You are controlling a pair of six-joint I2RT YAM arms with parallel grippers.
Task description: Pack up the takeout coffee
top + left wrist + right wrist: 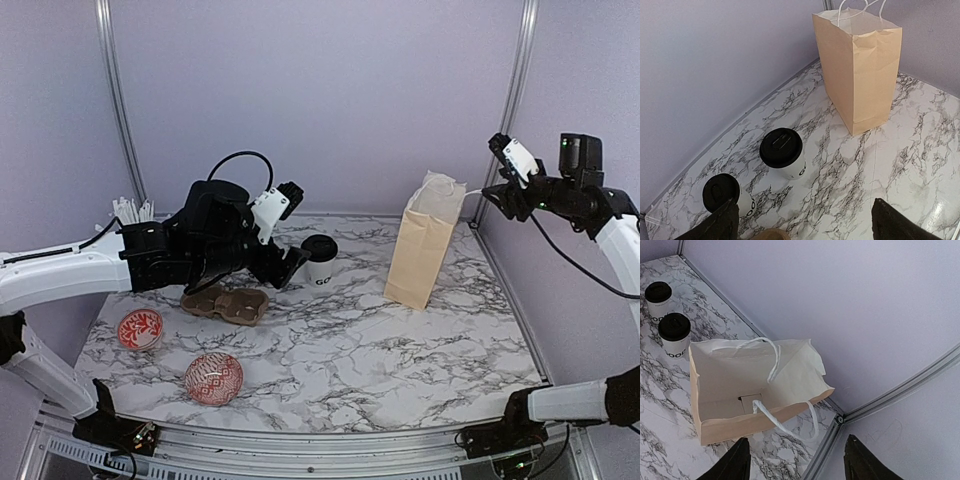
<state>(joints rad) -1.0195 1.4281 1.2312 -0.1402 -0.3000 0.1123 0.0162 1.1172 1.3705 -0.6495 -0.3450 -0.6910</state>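
The brown moulded-pulp carrier is lying empty near the left gripper, which is hovering wide open beside two black-lidded white paper cups, probably to grab one. The right gripper, fingers released, is hovering beside the top of the tan paper bag.

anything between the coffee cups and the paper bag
Nothing: only bare marble table lies between the nearer cup and the paper bag, clearest in the left wrist view.
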